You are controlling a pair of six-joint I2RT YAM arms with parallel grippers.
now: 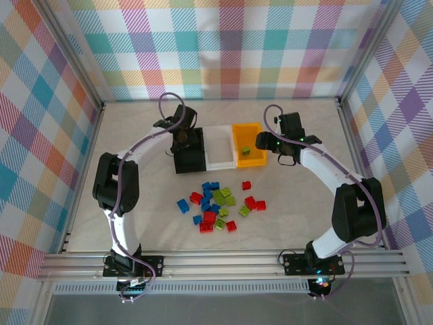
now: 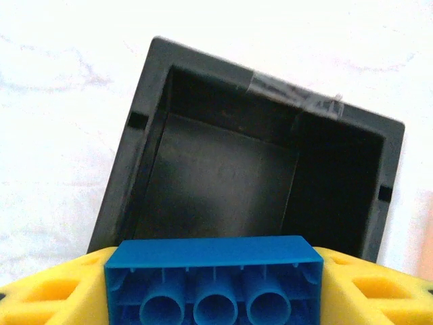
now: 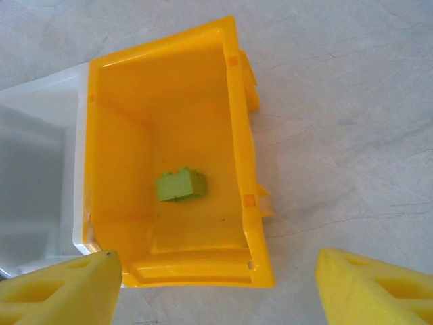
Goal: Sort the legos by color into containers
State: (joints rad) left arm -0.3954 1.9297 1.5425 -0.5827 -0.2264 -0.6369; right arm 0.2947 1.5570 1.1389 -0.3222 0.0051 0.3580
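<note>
Left fingers [image 2: 57, 288] are clamped on a blue brick [image 2: 213, 281], held over the black bin [image 2: 223, 169], seemingly for dropping; right fingers [image 3: 57, 288] are spread empty above the yellow bin [image 3: 169, 88].

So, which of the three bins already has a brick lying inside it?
The orange-yellow bin, at the right end of the row: one lime green brick lies on its floor. The black bin and the white bin show bare floors.

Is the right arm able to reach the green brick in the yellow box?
Probably yes: the right gripper hangs open over the yellow box, and the green brick lies alone on its floor, uncovered.
</note>
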